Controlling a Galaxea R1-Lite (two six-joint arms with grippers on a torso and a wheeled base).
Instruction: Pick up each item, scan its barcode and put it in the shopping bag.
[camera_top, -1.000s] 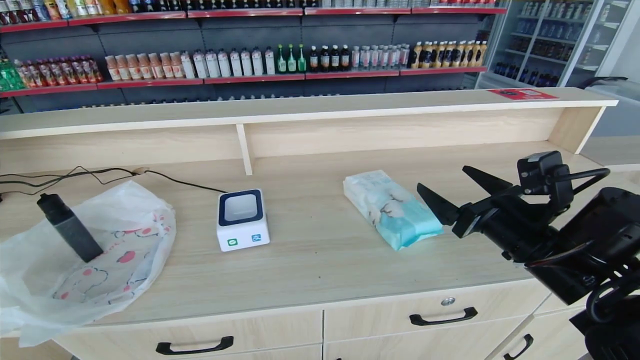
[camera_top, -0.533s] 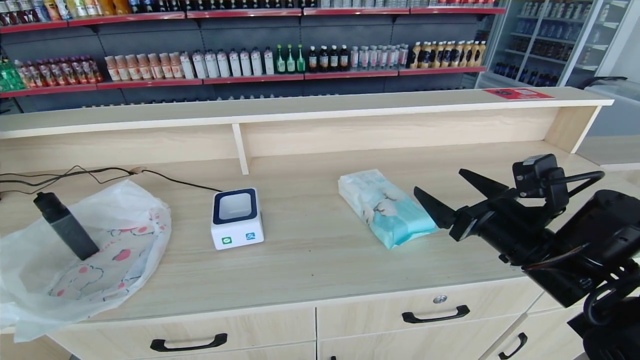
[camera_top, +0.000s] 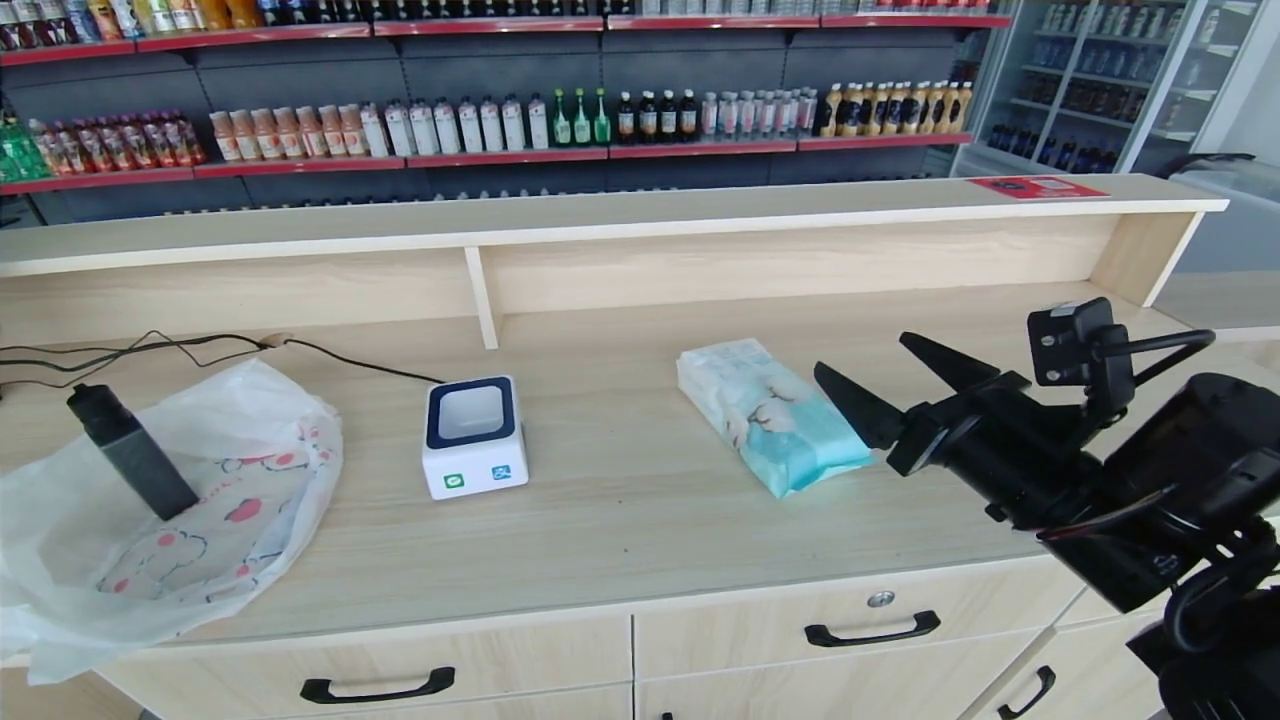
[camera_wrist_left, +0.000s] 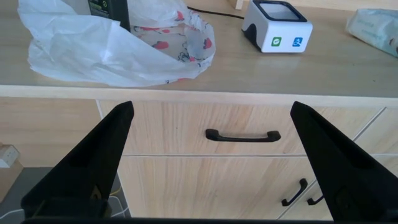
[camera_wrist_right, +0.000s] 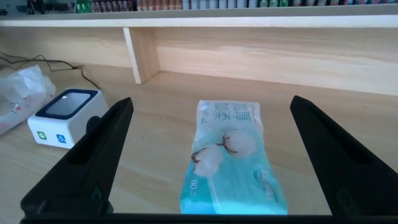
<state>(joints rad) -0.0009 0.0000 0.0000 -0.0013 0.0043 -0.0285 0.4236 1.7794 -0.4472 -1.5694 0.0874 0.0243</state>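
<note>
Light wood tabletop (camera_top: 620, 520) w/ three groups of things, L to R in head view.

Robot's left end: translucent white plastic shopping bag (camera_top: 255, 455) (camera_wrist_left: 93, 53) (camera_wrist_right: 22, 93) w/ red-pink print, lying slumped, mouth open. Dark grey bottle (camera_top: 132, 452) (camera_wrist_left: 107, 9) w/ black cap stands inside it, tilted.

Middle: small white cube scanner (camera_top: 473, 436) (camera_wrist_left: 277, 26) (camera_wrist_right: 65, 115) w/ dark-blue-rimmed window facing up, well apart from the bag. Thin black cable (camera_top: 350, 362) runs from behind it along the tabletop toward the left.

Right of centre: soft white-and-teal plastic tissue pack (camera_top: 772, 415) (camera_wrist_right: 231, 162) (camera_wrist_left: 376, 28), lying flat on the tabletop, long axis slanting away from the front edge, touched by nothing.

Right gripper (camera_top: 858, 350) (camera_wrist_right: 210, 99): black fingers spread wide, holding nothing, just beside the tissue pack's right side and above the tabletop, pointing toward it; in the right wrist view the pack sits between the two fingers, farther on.

Left gripper (camera_wrist_left: 211, 104): also wide apart, nothing in it, held out in front of the counter, above the tabletop's height; black drawer handle (camera_wrist_left: 242, 135) straight ahead of it.

Behind: raised wooden ledge (camera_top: 600, 215), then red-edged shelves (camera_top: 500, 158) lined w/ bottles.
</note>
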